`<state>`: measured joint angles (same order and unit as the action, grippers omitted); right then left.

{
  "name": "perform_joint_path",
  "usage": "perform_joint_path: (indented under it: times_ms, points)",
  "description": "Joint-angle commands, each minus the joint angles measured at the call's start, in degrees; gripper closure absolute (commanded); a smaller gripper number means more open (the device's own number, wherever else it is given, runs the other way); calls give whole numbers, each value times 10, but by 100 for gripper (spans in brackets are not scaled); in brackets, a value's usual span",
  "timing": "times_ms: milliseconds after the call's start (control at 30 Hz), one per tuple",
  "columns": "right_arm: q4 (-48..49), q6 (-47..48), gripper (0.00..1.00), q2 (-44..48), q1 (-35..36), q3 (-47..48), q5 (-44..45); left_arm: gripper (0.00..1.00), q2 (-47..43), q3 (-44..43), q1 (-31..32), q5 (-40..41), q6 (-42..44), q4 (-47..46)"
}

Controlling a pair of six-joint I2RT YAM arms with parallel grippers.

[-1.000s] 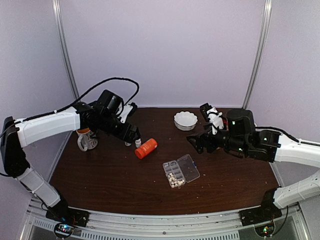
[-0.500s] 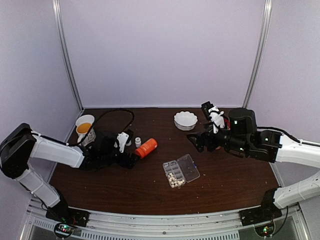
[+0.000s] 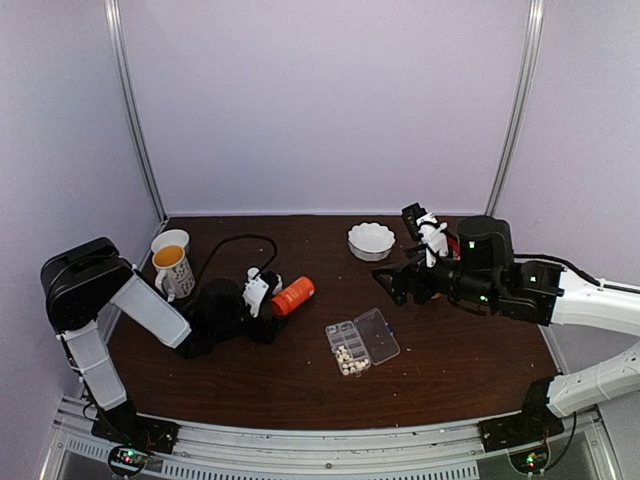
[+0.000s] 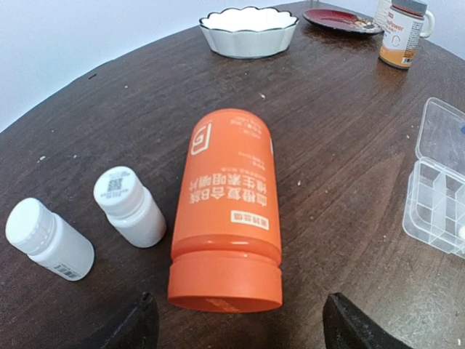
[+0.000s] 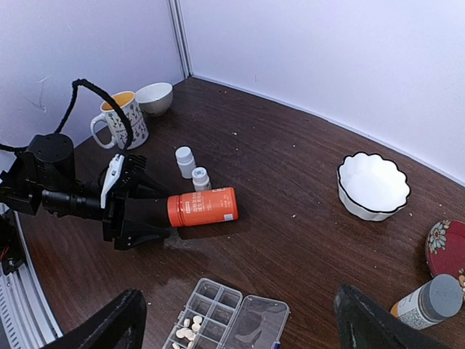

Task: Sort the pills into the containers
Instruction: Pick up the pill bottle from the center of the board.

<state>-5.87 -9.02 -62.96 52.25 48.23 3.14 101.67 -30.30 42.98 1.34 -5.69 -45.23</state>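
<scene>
Now spread wide and holding nothing, the left pincer [image 4: 240, 325] sits low behind the cap of the orange bottle [image 4: 229, 211], which lies on its side just beside two small white bottles [image 4: 131, 206]. A clean pickup likely means sliding forward until both fingers flank the body, then closing squarely so the round bottle cannot roll away or knock its neighbours. The right pincer [image 5: 243, 323], equally spread and empty, hovers above the counter [image 3: 240, 385]. Its wrist view shows the pills [image 5: 186, 331] spread over several cells of the open organizer box [image 5: 211, 298]; the left wrist view catches only the box's edge.
</scene>
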Motion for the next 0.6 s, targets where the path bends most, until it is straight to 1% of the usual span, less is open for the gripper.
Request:
perform_joint_path:
  times_ms: [0,200,333,400,567]
  points:
    - [6,5,7,2,-3,6,-10,20,36,-5,3,-13,21,-76]
    - [4,8,7,1,-3,7,-13,21,52,-13,2,-7,23,-83]
    - [3,6,7,0,-3,6,-16,18,60,-10,-5,-13,24,-101]
    - [2,6,7,1,-3,6,-16,18,65,-9,-11,-30,26,-114]
    - [-3,5,8,4,-3,6,-16,14,76,-14,-22,-22,28,-121]
